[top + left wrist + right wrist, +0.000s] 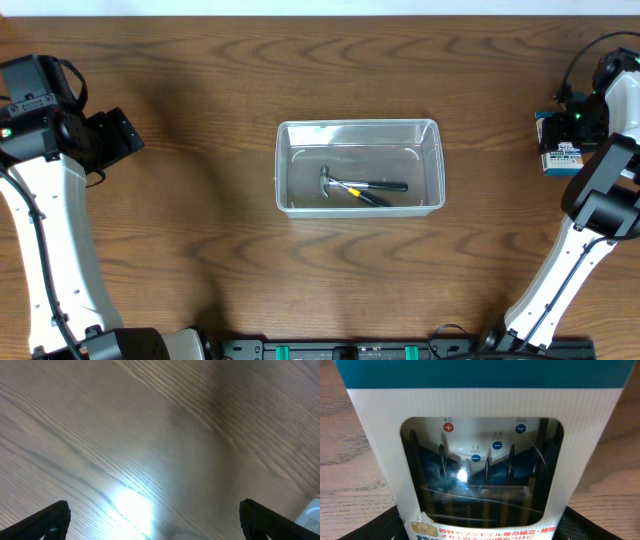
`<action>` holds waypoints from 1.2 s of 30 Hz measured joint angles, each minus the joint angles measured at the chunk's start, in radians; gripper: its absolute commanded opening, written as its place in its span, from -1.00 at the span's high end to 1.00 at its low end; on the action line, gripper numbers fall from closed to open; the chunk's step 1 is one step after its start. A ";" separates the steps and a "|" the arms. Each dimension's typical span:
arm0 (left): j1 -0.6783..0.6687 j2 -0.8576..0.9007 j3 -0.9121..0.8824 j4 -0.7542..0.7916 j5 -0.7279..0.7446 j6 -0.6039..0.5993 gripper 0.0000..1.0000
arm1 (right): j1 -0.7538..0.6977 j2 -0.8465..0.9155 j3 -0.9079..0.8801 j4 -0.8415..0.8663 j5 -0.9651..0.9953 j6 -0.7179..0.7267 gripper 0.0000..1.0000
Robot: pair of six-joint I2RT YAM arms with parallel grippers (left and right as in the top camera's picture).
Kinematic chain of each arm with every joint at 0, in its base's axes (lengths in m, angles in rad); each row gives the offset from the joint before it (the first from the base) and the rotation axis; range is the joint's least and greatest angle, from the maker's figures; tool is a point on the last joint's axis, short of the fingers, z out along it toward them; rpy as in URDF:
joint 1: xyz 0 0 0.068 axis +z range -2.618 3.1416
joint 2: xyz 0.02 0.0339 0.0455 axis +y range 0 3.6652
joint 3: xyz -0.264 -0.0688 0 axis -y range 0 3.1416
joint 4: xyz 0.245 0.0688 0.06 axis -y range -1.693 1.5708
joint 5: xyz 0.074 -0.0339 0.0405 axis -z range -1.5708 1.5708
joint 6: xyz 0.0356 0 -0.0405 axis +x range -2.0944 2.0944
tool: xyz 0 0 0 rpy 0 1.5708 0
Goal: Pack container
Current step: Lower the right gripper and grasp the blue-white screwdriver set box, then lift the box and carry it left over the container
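on the left of the wooden table (200,90) the left gripper (155,521) hangs over bare wood, well apart from everything else. its wrist camera shows the two dark fingertips (52,519) far out at the lower corners of the view with only wood grain and a bright glare patch between them, so the jaws stand wide open and hold nothing.

in the middle of the table sits the container (300,165), a clear shallow plastic bin with rounded corners, its long sides running left to right, neither arm touching it. inside lies a hammer (324,183), head toward the left and handle pointing right, and a smaller tool with yellow and black handles (372,196) lies crossed against it; it is too small to name.

near the right edge the right gripper (480,530) is down at a blue-and-white box of precision screwdrivers (485,405). the wrist view shows its clear window with slim drivers behind it and red and blue plus and minus marks. a dark finger stands at each lower side of the box, so the box sits between the jaws, but i cannot tell whether they press on it or only flank it.
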 measured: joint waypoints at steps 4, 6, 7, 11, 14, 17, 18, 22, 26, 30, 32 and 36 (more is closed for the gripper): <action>0.000 0.000 0.000 0.000 0.000 0.000 -0.96 | 0.001 0.000 0.001 -0.011 0.001 0.000 -0.38; 0.000 0.000 0.000 0.000 0.000 0.000 -0.96 | 0.003 0.000 0.004 -0.015 0.003 0.000 -0.21; 0.000 0.000 0.000 0.000 0.000 0.000 -0.96 | 0.005 0.000 0.008 -0.019 0.003 0.000 -0.15; 0.000 0.000 0.000 0.000 0.000 0.000 -0.96 | 0.018 0.000 0.048 -0.048 0.003 0.000 -0.17; 0.000 0.000 0.000 0.000 0.000 0.000 -0.96 | 0.033 -0.004 0.114 -0.089 -0.010 0.000 -0.17; 0.000 0.000 0.000 0.000 0.000 0.000 -0.96 | 0.056 -0.023 0.205 -0.140 -0.043 0.000 -0.18; 0.000 0.000 0.000 0.000 0.000 0.000 -0.96 | 0.066 -0.034 0.228 -0.149 -0.051 0.000 -0.17; 0.000 0.000 0.000 0.000 0.000 0.000 -0.96 | 0.123 -0.111 0.317 -0.178 -0.069 -0.003 -0.22; 0.000 0.000 0.000 0.000 0.000 0.000 -0.96 | 0.223 -0.234 0.366 -0.196 -0.079 -0.020 -0.28; 0.000 0.000 0.000 0.000 0.000 0.000 -0.96 | 0.362 -0.347 0.379 -0.239 -0.098 -0.074 -0.31; 0.000 0.000 0.000 0.000 0.000 0.000 -0.96 | 0.443 -0.384 0.380 -0.274 -0.105 -0.112 -0.33; 0.000 0.000 0.000 0.000 0.000 0.000 -0.96 | 0.607 -0.408 0.381 -0.340 -0.117 -0.196 -0.50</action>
